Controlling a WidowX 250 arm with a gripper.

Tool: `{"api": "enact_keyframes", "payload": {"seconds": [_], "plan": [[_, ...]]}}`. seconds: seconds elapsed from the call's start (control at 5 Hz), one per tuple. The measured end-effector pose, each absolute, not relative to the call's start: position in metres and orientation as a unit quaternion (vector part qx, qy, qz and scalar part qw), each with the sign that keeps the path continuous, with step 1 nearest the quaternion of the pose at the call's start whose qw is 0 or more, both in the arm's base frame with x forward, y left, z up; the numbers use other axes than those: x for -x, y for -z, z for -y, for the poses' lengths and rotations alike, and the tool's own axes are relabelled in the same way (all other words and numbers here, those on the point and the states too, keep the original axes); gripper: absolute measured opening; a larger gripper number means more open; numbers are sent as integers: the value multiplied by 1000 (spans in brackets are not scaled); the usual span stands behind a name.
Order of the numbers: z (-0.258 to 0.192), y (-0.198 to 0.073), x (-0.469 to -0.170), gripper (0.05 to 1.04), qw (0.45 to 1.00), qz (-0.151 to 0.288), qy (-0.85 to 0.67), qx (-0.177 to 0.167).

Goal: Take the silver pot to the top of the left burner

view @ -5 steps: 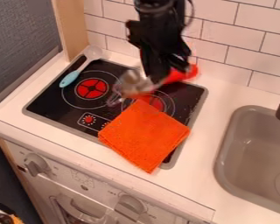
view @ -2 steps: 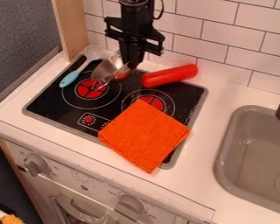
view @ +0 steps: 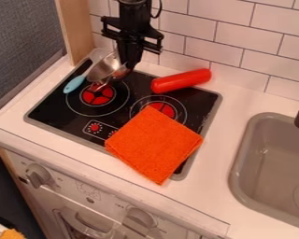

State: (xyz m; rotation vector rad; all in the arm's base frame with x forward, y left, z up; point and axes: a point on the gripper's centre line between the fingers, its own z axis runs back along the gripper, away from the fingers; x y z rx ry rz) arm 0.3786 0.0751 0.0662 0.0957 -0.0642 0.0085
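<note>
At the back left of the stove, the gripper (view: 128, 64) points down and is shut on the rim of the silver pot (view: 107, 68). The pot hangs tilted, its bowl to the left of the fingers, and overlaps the upper part of the left burner (view: 97, 94) in the view. Whether any part of the pot touches the stovetop, I cannot tell.
A blue spatula (view: 74, 84) lies at the stove's left edge, partly behind the pot. A red cylinder (view: 181, 80) rests at the back right. An orange cloth (view: 154, 144) covers the front right, partly over the right burner (view: 162, 110). The sink (view: 238, 177) is at the right.
The gripper has moved left from above the right burner, carrying the silver pot to the back of the left burner. The red cylinder and the cloth have stayed in place.
</note>
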Motion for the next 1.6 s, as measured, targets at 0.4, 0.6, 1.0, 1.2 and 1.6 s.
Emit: {"api": "enact_keyframes", "payload": {"seconds": [0.4,0.6,1.0,1.2,1.6], "plan": [[-76,-59,-378,265,999,21,-12,-22],[-66,-56,-376,529,1000,15,0,-13],[-43,-89,-373,1012,997,65,44,-23],[-37,-91,-370,1009,996,66,57,-25],[-25,-89,-364,1001,995,62,73,-32]]}}
